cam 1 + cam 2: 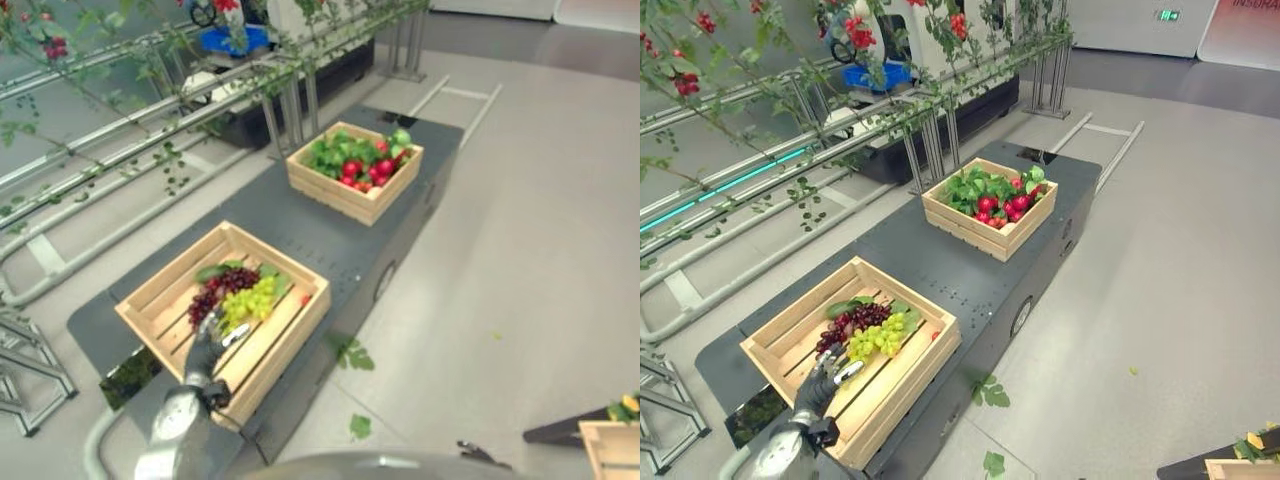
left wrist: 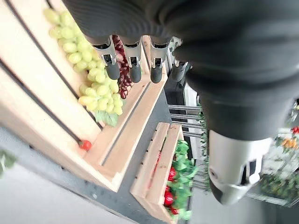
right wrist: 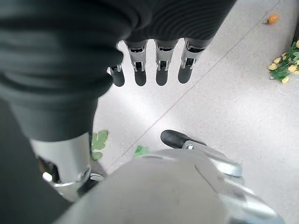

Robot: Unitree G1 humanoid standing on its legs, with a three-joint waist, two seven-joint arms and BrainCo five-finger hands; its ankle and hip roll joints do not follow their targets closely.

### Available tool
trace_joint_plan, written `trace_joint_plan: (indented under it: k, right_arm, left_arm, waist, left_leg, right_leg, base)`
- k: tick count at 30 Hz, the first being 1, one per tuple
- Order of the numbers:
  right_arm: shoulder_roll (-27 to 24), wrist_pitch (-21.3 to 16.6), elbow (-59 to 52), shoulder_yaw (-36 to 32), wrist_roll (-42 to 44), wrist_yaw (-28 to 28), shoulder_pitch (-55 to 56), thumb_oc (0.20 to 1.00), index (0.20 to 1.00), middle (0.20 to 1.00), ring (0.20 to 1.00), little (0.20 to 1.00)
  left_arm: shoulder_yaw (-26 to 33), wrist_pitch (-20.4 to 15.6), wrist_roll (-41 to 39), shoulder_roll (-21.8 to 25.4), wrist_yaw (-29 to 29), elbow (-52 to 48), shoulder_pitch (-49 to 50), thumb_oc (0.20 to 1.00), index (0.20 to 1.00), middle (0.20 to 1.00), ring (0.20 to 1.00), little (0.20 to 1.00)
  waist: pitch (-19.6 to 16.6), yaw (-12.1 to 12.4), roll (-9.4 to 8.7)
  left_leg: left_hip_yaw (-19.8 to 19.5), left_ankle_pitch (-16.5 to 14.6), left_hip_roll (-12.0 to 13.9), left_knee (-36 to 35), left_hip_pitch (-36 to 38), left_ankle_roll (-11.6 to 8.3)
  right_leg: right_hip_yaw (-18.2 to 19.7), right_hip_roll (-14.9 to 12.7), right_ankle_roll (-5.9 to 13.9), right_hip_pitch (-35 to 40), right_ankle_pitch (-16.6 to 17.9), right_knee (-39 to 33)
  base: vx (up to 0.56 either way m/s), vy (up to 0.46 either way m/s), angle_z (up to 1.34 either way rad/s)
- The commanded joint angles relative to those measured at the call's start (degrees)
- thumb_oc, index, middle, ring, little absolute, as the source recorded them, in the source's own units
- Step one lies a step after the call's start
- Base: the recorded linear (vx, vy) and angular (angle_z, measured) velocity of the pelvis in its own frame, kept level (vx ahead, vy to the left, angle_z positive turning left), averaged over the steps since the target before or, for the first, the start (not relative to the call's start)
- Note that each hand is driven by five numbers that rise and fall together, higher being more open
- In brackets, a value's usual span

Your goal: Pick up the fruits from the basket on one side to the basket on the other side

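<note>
L hand (image 1: 205, 345): over near crate (image 1: 160, 290), fingers straight, relaxed, holding nothing, tips just short of the grapes.
R hand (image 3: 154, 70): hangs over floor (image 3: 224, 107), fingers straight, nothing held.
Near crate: at platform's (image 1: 300, 235) near end; green grapes (image 1: 248, 302) beside dark grapes (image 1: 222, 287), leaves.
Far crate (image 1: 352, 170): at platform's far end, w/ red fruits (image 1: 365, 170) + greens.

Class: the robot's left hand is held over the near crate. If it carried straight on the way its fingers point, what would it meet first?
Most likely the green grapes, just beyond the left hand; the dark grapes lie close beside them, and depth is hard to judge.
</note>
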Motion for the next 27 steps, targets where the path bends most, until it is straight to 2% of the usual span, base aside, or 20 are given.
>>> trace_joint_plan:
  k: [1, 11, 15, 18, 19, 25, 26, 27]
  right_arm:
    - [-0.47, 0.55, 1.70, 1.55, 0.62, 0.21, -5.48, 1.000, 1.000, 1.000, 1.000, 1.000]
    - [-2.57, 1.65, 1.67, 1.51, 1.40, 2.63, -7.97, 1.000, 1.000, 1.000, 1.000, 1.000]
    - [-3.52, 1.94, 0.94, 2.27, 2.18, 3.41, -10.05, 1.000, 1.000, 1.000, 1.000, 1.000]
    - [-3.92, 1.94, 0.62, 2.53, 2.51, 3.52, -10.63, 1.000, 1.000, 1.000, 1.000, 1.000]
    - [-4.41, 1.79, 0.17, 2.90, 2.91, 3.58, -11.53, 1.000, 1.000, 1.000, 1.000, 1.000]
    - [-5.57, 1.43, -1.14, 3.64, 3.85, 3.15, -13.11, 1.000, 1.000, 1.000, 1.000, 1.000]
    - [-8.02, 1.25, 1.98, 3.08, 3.68, 2.83, -14.43, 1.000, 1.000, 1.000, 1.000, 1.000]
    - [-8.06, 1.12, 2.19, 2.89, 3.70, 2.88, -14.59, 1.000, 1.000, 1.000, 1.000, 1.000]
  left_arm:
    - [3.37, -1.00, 4.27, 3.56, 0.21, -2.46, -5.18, 1.000, 1.000, 1.000, 1.000, 1.000]
    - [4.25, 1.96, 11.48, 12.92, -1.51, -1.51, -11.94, 1.000, 1.000, 1.000, 1.000, 1.000]
    - [2.74, 2.80, 15.87, 18.49, -1.14, 0.26, -18.91, 1.000, 1.000, 1.000, 1.000, 1.000]
    - [2.13, 2.96, 17.26, 19.95, -0.76, 0.78, -21.20, 1.000, 1.000, 1.000, 1.000, 1.000]
    - [0.68, 3.02, 18.67, 21.64, 0.04, 1.98, -24.42, 1.000, 1.000, 1.000, 1.000, 1.000]
    - [-4.97, 3.75, 24.11, 24.91, 2.55, 7.06, -33.66, 1.000, 1.000, 1.000, 1.000, 1.000]
    - [-7.68, 3.47, 25.77, 25.62, 2.66, 9.17, -36.54, 1.000, 1.000, 1.000, 1.000, 1.000]
    - [-8.04, 3.34, 25.76, 25.53, 2.74, 9.53, -37.07, 1.000, 1.000, 1.000, 1.000, 1.000]
  waist:
    - [1.90, -0.57, -3.37]
    - [2.68, -1.21, -2.36]
    - [4.59, -1.58, -2.13]
    - [5.51, -1.79, -1.99]
    - [6.66, -2.09, -1.91]
    - [9.28, -2.82, -1.86]
    - [9.45, -2.70, -1.85]
    - [9.55, -2.52, -1.79]
  left_leg:
    - [0.86, 0.97, -1.59, -0.01, -3.80, 0.49]
    - [1.30, 1.65, -1.94, 0.09, -6.55, 0.39]
    - [1.14, 2.03, -2.19, 0.43, -7.93, 0.41]
    - [1.16, 2.27, -2.33, 0.50, -8.50, 0.43]
    - [1.23, 2.58, -2.46, 0.55, -9.35, 0.48]
    - [1.60, 3.62, -2.80, 0.75, -11.90, 0.51]
    - [1.58, 3.79, -2.90, 0.79, -12.27, 0.51]
    - [1.57, 3.78, -2.89, 0.81, -12.30, 0.51]
  right_leg:
    - [2.48, -1.48, 4.14, 0.24, -2.62, 0.52]
    - [2.84, -1.32, 4.25, -2.73, -2.00, 0.55]
    - [2.89, -1.50, 4.19, -4.18, -1.56, 1.02]
    - [2.84, -1.54, 4.19, -4.88, -1.30, 1.16]
    - [2.87, -1.63, 4.27, -5.90, -0.89, 1.26]
    - [3.16, -1.97, 4.43, -8.78, 0.16, 1.78]
    - [3.13, -2.03, 4.56, -9.19, 0.32, 1.89]
    - [3.13, -2.03, 4.56, -9.22, 0.32, 1.92]
  base:
    - [0.00, 0.000, 0.00]
    - [0.00, 0.000, 0.00]
    - [-0.04, 0.004, 0.00]
    - [-0.07, 0.017, 0.03]
    - [-0.08, 0.025, 0.00]
    - [-0.08, 0.021, 0.00]
    - [-0.05, 0.015, 0.03]
    - [-0.05, 0.014, 0.01]
